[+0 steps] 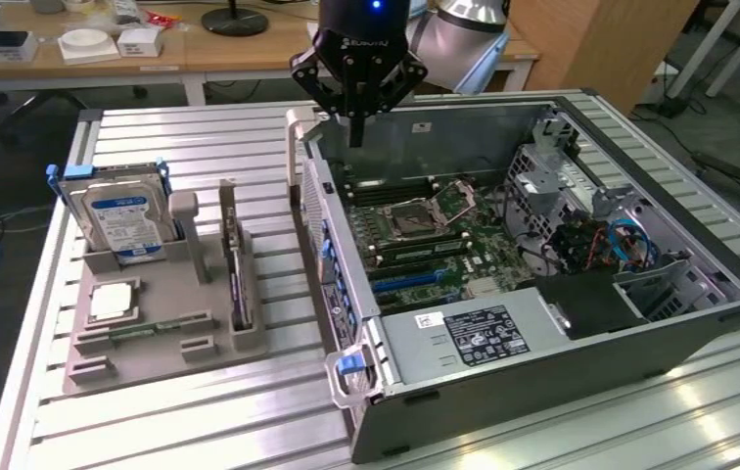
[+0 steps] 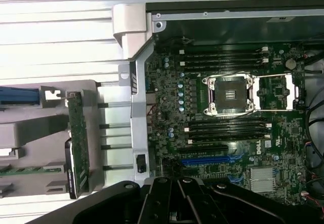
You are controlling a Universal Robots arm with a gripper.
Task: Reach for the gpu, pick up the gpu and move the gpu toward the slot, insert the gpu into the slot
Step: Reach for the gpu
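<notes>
The gpu [image 1: 237,266] is a thin dark card standing on edge in a groove of the grey holder [image 1: 167,343], on the exterior view's left of the open computer case. The wrist view has the gpu [image 2: 78,139] beside the case wall. My gripper [image 1: 357,135] hangs over the far corner of the case, well apart from the gpu, shut with nothing between its fingers. In the wrist view the gripper [image 2: 177,203] is a closed black shape. The blue slot [image 1: 409,278] lies on the motherboard, and the wrist view shows the same slot [image 2: 210,159] below the processor socket.
A blue-labelled hard drive [image 1: 122,220] stands upright in the holder, with a small green memory stick [image 1: 155,325] and a square chip [image 1: 112,302] lying nearby. The case [image 1: 683,333] holds a power supply [image 1: 475,338], cables and a drive cage. Slatted metal table [image 1: 174,137] all around.
</notes>
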